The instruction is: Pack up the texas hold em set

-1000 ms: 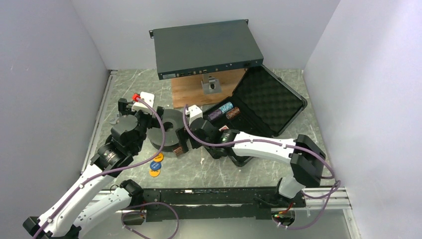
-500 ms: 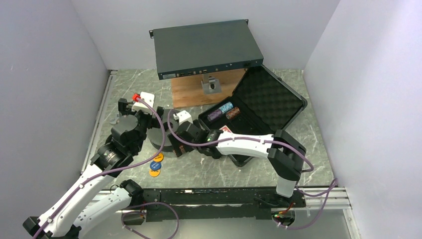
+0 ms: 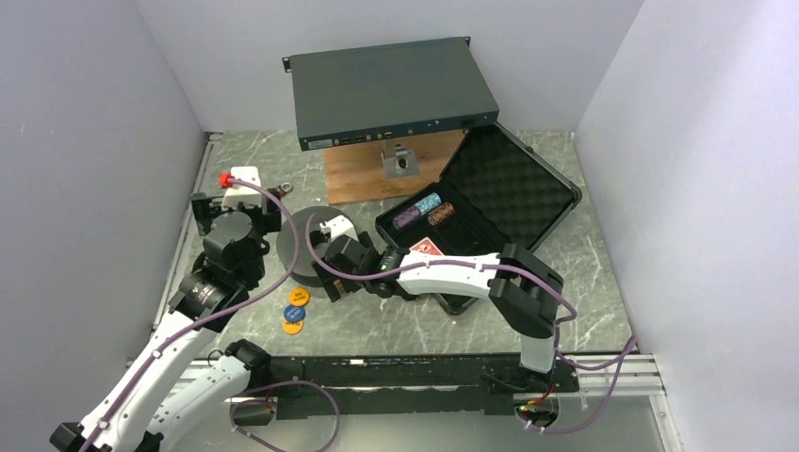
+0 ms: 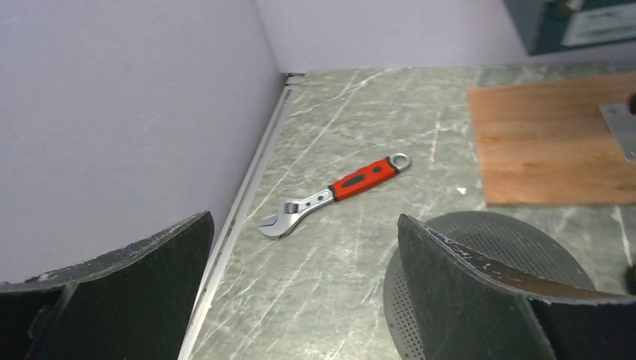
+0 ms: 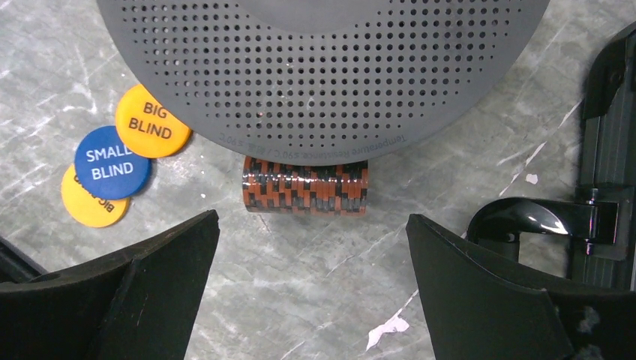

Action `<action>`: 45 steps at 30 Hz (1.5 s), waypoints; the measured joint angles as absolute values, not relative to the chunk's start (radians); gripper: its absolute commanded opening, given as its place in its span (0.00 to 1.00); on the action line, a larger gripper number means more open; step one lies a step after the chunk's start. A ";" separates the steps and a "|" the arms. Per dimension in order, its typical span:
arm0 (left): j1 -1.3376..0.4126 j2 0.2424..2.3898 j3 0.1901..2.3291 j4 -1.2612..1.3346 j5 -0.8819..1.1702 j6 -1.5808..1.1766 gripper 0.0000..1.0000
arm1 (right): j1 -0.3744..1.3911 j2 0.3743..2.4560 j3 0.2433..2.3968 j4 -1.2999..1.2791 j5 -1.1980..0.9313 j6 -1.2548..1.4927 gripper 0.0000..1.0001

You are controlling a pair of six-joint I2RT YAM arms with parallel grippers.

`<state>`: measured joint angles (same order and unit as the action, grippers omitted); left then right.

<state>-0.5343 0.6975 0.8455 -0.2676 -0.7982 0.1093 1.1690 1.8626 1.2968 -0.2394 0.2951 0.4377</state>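
Right arm: it has come down toward the table, and the right pincer (image 5: 311,225) now hangs over the orange-and-black chip stack (image 5: 305,185), spread wide and holding nothing.
Left arm: it has drawn back from the spool (image 5: 322,67) toward the left wall. The left pincer (image 4: 304,221) is also wide and empty.
Meaning: the left arm's retreat seems to clear room, and the right arm looks lined up to pick up the last loose stack. No grasp has been made yet.
Loose stack: it lies on its side on the table (image 3: 584,254), touching the spool's rim, between the discs and the case handle (image 5: 525,217).
Chip stacks: four. The purple stack (image 3: 407,217), teal stack (image 3: 429,202) and brown stack (image 3: 441,214) sit in the case, and the fourth is outside on the table.
Discs: three, all on the table and overlapping. They are the orange disc (image 5: 150,121), blue disc (image 5: 112,163) and yellow disc (image 5: 88,201).
Card deck (image 3: 426,248): one, red-backed, in the case and partly hidden by the right arm.
Case: one, with its lid open.
Other items: one wrench (image 4: 337,193), one spool, one metal box (image 3: 386,89).
Left to pack: in my judgement one stack and three discs, then closing the lid.
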 measured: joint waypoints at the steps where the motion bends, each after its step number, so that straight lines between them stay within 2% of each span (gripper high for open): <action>1: -0.518 0.697 0.846 -0.269 -0.817 0.097 1.00 | 1.169 1.868 1.297 -0.239 0.296 0.438 1.00; 9: -0.465 0.675 0.846 -0.265 -0.907 0.041 1.00 | 1.176 1.913 1.320 -0.241 0.299 0.436 1.00; 17: -0.445 0.665 0.846 -0.253 -0.907 0.031 1.00 | 1.179 1.942 1.342 -0.240 0.304 0.427 1.00; 45: -0.416 0.678 0.846 -0.270 -0.832 0.022 1.00 | 1.185 1.990 1.359 -0.238 0.303 0.390 0.86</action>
